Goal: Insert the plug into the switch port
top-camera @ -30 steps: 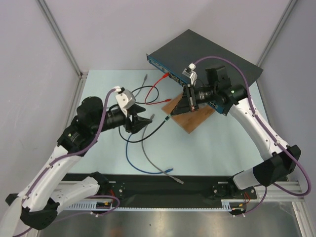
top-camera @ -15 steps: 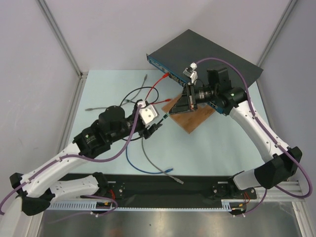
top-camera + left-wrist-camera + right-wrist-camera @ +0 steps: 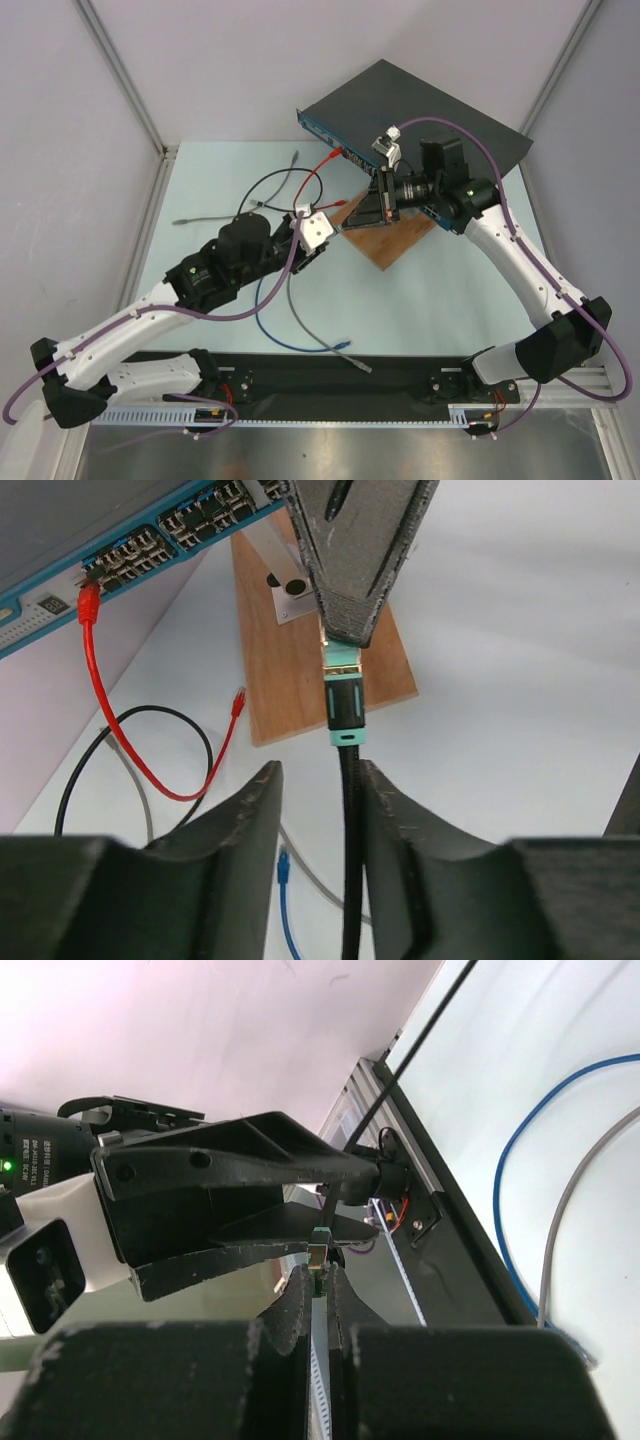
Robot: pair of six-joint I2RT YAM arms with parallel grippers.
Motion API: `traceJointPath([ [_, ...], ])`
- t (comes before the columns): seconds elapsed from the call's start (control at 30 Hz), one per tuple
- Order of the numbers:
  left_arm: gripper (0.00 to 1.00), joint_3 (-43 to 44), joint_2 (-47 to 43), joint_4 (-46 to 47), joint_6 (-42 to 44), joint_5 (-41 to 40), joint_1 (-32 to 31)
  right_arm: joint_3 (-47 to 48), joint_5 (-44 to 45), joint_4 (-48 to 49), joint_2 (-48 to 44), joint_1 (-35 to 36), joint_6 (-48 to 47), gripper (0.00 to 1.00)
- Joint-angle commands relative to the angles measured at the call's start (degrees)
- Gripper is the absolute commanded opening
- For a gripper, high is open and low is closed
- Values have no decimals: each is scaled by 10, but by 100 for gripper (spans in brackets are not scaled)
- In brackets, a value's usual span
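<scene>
Two arms, your left arm (image 3: 225,265) and right arm (image 3: 520,265), are angling inward before the switch (image 3: 420,105), which is sitting far right. Your right gripper (image 3: 320,1278) is pinching the plug (image 3: 345,708) over the wooden board (image 3: 300,670), apart from the ports. Your left gripper (image 3: 320,770) is straddling the black cable (image 3: 350,880) just below the plug, fingers spread.

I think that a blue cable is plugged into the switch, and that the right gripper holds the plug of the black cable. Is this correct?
Not fully. It is the red cable that is plugged into the switch, not a blue one; the left wrist view shows it. The right gripper does hold the plug of the black cable.
</scene>
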Motion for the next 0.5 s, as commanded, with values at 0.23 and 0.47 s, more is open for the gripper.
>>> traceJointPath([
  [0.23,0,35,10,0,-29,48,-3,4,-1,4,-18,-9,-3,5],
  [0.47,0,90,66,-89,-144,54,-2,81,50,-35,-34,-76,-50,91],
])
